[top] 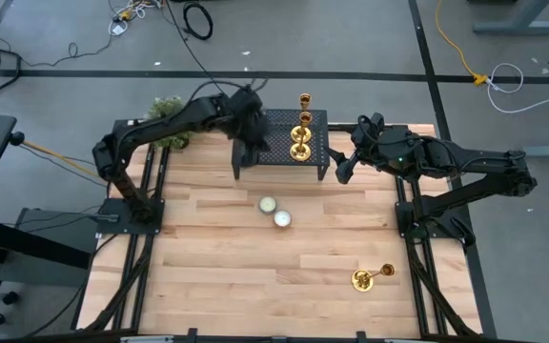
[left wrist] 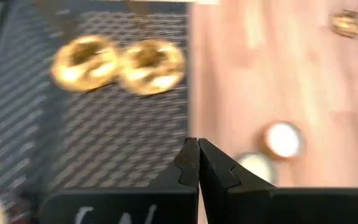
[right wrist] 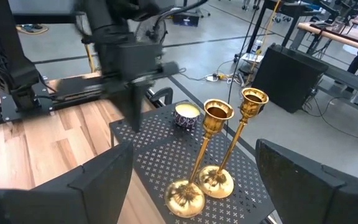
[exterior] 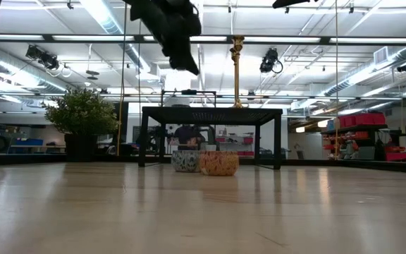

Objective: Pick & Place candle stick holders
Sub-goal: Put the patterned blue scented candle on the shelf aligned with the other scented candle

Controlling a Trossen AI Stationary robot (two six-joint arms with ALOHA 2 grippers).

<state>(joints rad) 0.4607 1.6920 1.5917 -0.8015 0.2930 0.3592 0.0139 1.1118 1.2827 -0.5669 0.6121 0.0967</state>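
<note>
- The bench (top: 217,267) is a pale wood-plank top with both arms mounted at its far side edges.
- The left arm reaches from its base at the bench's left edge up and across to the far centre, elbow raised; its hand (top: 239,162) points down over the left end of the black mesh stand (top: 279,122), above the bench, as the low view shows. In the left wrist view the two dark fingers (left wrist: 188,163) are pressed together with nothing between them.
- The right arm stretches from the right edge toward the centre, forearm roughly level; its hand (top: 343,169) hangs just beside the stand's right end, fingers spread wide and empty, as the right wrist view shows.
- The black mesh stand sits at the far middle of the bench, on four legs.
- Two upright candle stick holders (right wrist: 218,152) stand side by side on the stand's right part, bases nearly touching, stems vertical, cups up.
- The third candle stick holder (top: 371,277) stands upright near the bench's front right corner, well apart from both hands.
- Two small round candles (top: 274,211) sit on the bench in front of the stand, just beside each other.
- A third small candle (right wrist: 187,115) sits on the stand.
</note>
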